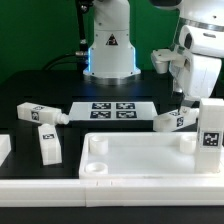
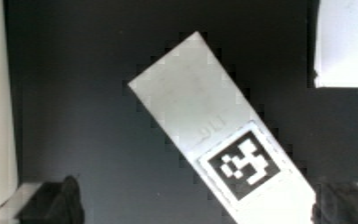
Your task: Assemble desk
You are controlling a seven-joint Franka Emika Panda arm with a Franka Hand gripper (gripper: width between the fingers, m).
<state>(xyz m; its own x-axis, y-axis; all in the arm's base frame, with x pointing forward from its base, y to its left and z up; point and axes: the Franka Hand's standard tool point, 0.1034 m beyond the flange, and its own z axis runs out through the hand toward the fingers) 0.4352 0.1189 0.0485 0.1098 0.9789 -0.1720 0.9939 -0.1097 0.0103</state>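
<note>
The white tabletop (image 1: pixel 140 160) lies flat at the front, rim up. One tagged leg (image 1: pixel 211 125) stands upright at its near corner on the exterior view's right. A second leg (image 1: pixel 172 121) lies on the black table just behind the tabletop. My gripper (image 1: pixel 183 102) hangs open just above it. In the wrist view this leg (image 2: pixel 202 105) lies slanted between my open fingers (image 2: pixel 51 200), with its tag toward me, and the gripper (image 2: pixel 202 205) holds nothing. Two more legs (image 1: pixel 40 114) (image 1: pixel 48 146) lie on the exterior view's left.
The marker board (image 1: pixel 112 110) lies flat mid-table in front of the robot base (image 1: pixel 108 45). A long white rail (image 1: pixel 60 190) runs along the front edge. A white part (image 2: pixel 350 45) shows at the wrist view's edge.
</note>
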